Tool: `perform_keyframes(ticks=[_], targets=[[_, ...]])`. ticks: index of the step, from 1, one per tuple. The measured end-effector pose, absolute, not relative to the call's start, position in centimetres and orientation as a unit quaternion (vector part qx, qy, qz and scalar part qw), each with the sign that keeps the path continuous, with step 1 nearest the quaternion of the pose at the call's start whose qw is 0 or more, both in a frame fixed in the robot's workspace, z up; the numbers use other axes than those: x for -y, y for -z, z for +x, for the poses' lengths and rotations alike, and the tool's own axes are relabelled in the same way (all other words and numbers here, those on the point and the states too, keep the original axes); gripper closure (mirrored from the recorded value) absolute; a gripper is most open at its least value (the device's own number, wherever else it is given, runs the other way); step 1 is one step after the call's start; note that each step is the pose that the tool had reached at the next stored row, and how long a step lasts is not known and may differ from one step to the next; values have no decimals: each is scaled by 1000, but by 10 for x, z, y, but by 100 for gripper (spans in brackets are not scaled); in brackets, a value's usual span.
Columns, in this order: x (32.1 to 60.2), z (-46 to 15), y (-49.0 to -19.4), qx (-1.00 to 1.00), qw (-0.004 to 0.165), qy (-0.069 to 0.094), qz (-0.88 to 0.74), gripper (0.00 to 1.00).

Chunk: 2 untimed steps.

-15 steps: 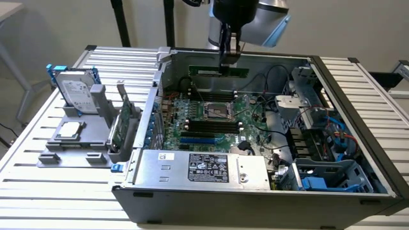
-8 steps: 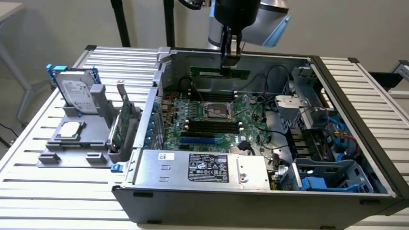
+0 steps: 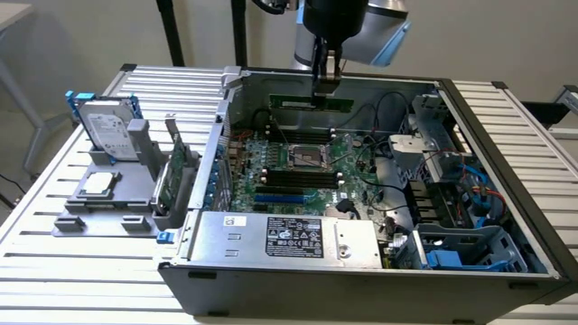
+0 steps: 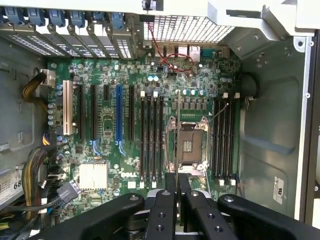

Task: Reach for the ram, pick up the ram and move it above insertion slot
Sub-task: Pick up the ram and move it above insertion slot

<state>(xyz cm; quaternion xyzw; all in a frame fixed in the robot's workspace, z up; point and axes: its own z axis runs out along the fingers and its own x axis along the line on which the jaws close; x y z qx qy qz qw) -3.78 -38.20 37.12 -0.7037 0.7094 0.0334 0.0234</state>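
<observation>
Gripper has its jaws clamped on the ram, holding the stick level and edge-on in the air over the open PC case, near its back wall and above the motherboard; from the wrist view the ram runs as a thin line over the CPU socket, between the two banks of memory slots. Grip looks narrow and near mid-stick, so my worry is yaw or slip. If the stick pivots in the pads it could come down skewed across a slot's latches or clip the socket.
</observation>
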Motion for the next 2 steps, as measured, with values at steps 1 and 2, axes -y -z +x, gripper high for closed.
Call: perform_keyframes(ticks=[1, 2], targets=[[382, -38, -371, -709, 23, -33, -704, 87], [382, -38, -371, -709, 23, -33, -704, 87]])
